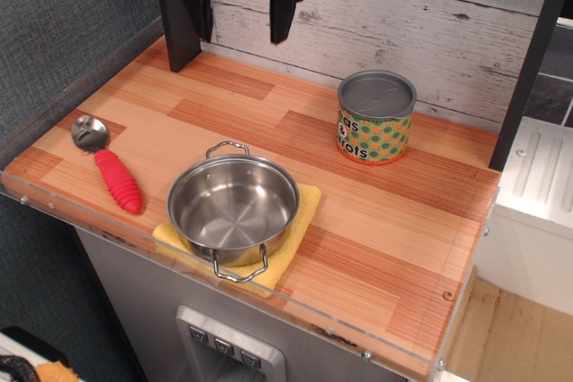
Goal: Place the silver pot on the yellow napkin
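Pot on cloth: the silver pot (pixel 233 208) sits squarely on the yellow napkin (pixel 304 207) at the front edge of the wooden counter (pixel 394 221), upright, one loop handle toward the wall and one toward the front. High at the back, the gripper (pixel 243 15) hangs with its two black fingers spread wide and nothing between them, well apart from the pot. Left of the pot lies a red-handled spoon (pixel 109 167); to the right stands a dotted tin can (pixel 375 117).

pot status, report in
Gripper open, empty, high at back wall. Pot upright on napkin. Spoon and can apart from it.
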`<state>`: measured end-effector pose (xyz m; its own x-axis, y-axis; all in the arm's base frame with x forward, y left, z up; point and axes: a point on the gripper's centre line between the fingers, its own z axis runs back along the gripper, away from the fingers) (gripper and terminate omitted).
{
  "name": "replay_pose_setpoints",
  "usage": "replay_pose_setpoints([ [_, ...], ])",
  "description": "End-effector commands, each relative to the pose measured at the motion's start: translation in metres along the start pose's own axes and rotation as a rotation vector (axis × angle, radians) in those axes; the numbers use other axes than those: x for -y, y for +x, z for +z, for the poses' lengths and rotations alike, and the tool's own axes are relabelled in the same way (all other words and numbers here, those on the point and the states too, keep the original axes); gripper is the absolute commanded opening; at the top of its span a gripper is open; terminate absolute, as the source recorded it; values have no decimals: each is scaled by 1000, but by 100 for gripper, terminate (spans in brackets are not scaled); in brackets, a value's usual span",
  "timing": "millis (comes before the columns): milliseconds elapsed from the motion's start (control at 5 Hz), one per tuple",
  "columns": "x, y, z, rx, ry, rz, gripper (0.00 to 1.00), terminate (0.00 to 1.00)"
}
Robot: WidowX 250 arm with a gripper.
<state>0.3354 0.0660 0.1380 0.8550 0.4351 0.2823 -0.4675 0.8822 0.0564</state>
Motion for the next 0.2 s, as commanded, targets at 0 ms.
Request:
replay_pose_setpoints([
  [0, 2, 0, 17, 43, -14, -2, 100, 100],
])
